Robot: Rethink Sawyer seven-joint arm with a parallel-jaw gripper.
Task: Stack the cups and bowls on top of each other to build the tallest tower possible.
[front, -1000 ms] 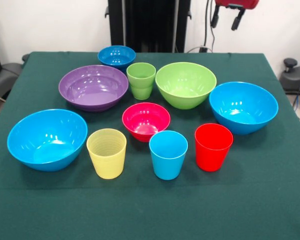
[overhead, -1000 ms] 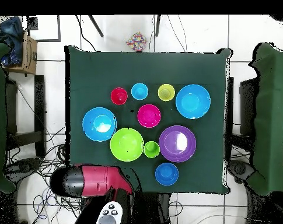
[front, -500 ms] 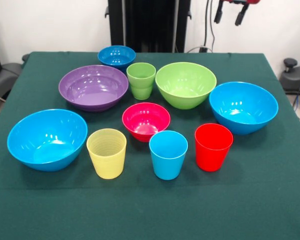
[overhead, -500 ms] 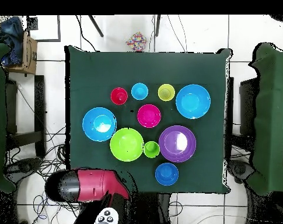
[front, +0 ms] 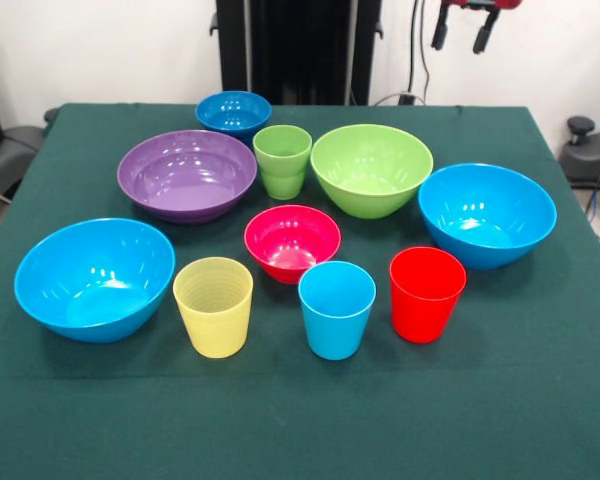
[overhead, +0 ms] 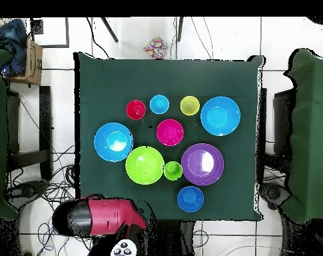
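Closest to me on the green tablecloth (front: 300, 420) stands a row of three cups, all upright and apart from one another: the pale yellow ribbed cup (front: 213, 306) on the left, the light blue cup (front: 336, 309) in the middle and the red cup (front: 426, 293) on the right. Level with them at the far left sits a large light blue bowl (front: 94, 278), standing flat on the cloth. Just behind the gap between the yellow and blue cups is the small pink-red bowl (front: 292, 241), and out to the right, a little further back, the second large light blue bowl (front: 486, 214). Further on comes the wide purple bowl (front: 187, 174) on the left, the green cup (front: 282, 161) just beside its right rim, and the large lime-green bowl (front: 371, 169) just beside the cup on the other side. The small dark blue bowl (front: 233, 112) sits furthest back, behind the purple one. Nothing is stacked; every piece rests on the cloth by itself. Beyond the table's far edge, up at the top right, the gripper (front: 466, 30) hangs well above and clear of everything, its two dark fingers (front: 483, 32) spread apart with nothing between them. From above, the red arm (overhead: 100, 215) lies off the table's edge, beside the dark blue bowl's end.
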